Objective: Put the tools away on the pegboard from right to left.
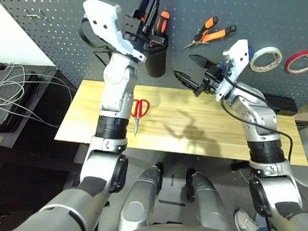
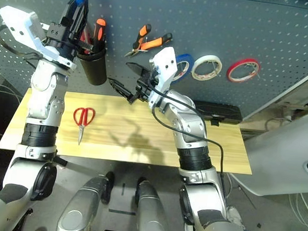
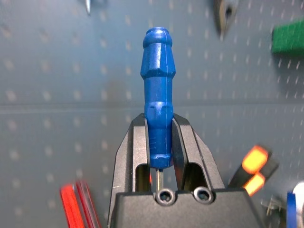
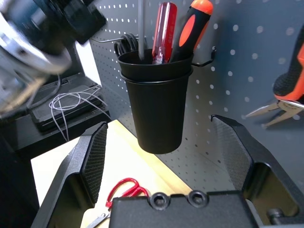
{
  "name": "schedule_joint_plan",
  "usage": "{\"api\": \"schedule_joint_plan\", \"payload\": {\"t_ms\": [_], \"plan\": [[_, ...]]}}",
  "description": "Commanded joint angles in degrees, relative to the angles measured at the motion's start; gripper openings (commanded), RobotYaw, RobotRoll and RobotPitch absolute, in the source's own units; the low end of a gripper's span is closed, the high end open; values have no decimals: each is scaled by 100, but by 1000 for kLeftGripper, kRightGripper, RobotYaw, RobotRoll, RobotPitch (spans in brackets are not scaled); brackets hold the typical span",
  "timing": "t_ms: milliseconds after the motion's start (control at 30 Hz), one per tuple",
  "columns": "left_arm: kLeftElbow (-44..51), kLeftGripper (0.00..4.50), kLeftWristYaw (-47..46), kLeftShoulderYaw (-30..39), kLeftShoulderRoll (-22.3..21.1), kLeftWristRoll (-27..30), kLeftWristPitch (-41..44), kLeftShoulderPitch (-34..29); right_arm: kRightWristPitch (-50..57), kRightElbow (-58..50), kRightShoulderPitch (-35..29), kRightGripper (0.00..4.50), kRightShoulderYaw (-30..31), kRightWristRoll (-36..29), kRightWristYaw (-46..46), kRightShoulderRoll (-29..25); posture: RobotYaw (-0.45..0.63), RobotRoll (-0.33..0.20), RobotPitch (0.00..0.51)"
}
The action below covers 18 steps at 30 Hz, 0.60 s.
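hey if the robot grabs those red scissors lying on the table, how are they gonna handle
The red-handled scissors lie flat and closed on the wooden table, so they probably won't roll. The thin profile likely makes pinching awkward. The blades look like rigid metal, so they should stay stiff, though the handles could swing open when lifted.

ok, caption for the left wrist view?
Left gripper shut on the blue-handled screwdriver, held up before the pegboard.

Blue screwdriver point(image 3: 157, 95), red-handled scissors point(image 1: 139, 110), orange-and-black pliers point(image 1: 211, 33), black cup point(image 4: 156, 102), grey-blue dotted pegboard point(image 2: 284, 39), pale wood table point(image 1: 195, 126).
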<state>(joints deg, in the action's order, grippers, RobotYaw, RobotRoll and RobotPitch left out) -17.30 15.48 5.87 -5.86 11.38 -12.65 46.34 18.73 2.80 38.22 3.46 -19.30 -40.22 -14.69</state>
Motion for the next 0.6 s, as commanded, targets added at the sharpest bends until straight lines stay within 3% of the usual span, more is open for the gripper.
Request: {"api": "schedule_joint_plan", "payload": {"t_ms": [33, 233, 333, 600], "plan": [[-314, 1513, -80, 11, -66, -155, -181, 66, -65, -5, 1, 4500, 31, 57, 30, 25, 79, 0, 224], [-310, 3484, -30, 138, -259, 5, -57, 118, -61, -54, -72, 4500, 28, 56, 49, -13, 79, 0, 224], [176, 4474, 489, -163, -408, -43, -403, 5, -72, -55, -145, 4500, 33, 63, 18, -54, 82, 0, 224], [1241, 4474, 1264, -1150, -504, -383, -381, -789, -379, 326, -691, 4500, 24, 241, -136, -356, 83, 0, 224]]}}
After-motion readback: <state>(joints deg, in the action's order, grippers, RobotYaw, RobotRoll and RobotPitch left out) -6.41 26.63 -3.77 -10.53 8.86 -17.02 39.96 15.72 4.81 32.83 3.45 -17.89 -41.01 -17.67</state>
